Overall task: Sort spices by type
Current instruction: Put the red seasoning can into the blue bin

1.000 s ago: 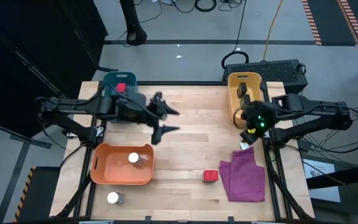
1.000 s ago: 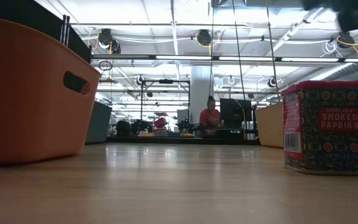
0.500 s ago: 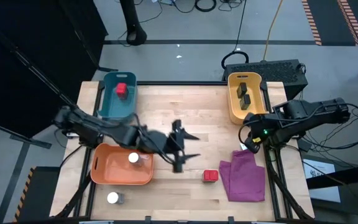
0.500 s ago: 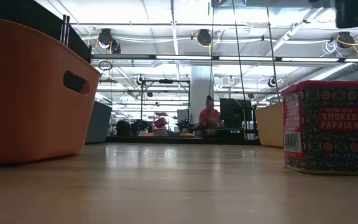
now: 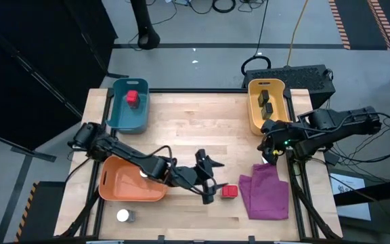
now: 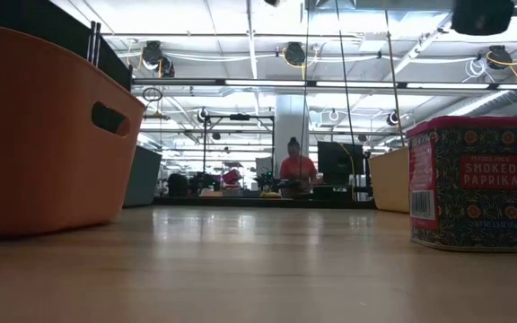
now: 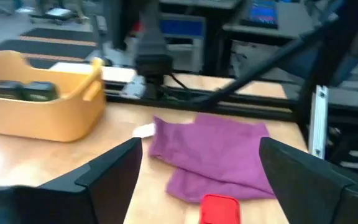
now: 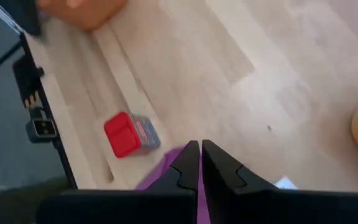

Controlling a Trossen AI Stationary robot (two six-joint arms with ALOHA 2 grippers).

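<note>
A red spice tin (image 5: 229,192) stands upright near the table's front edge, just beside a purple cloth (image 5: 266,191). The left gripper (image 5: 208,181), fingers spread wide, hovers beside it. The right gripper (image 5: 270,144), fingers closed, waits above the cloth.

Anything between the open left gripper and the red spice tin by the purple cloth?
No. High view shows bare wood between left gripper and red spice tin.
</note>
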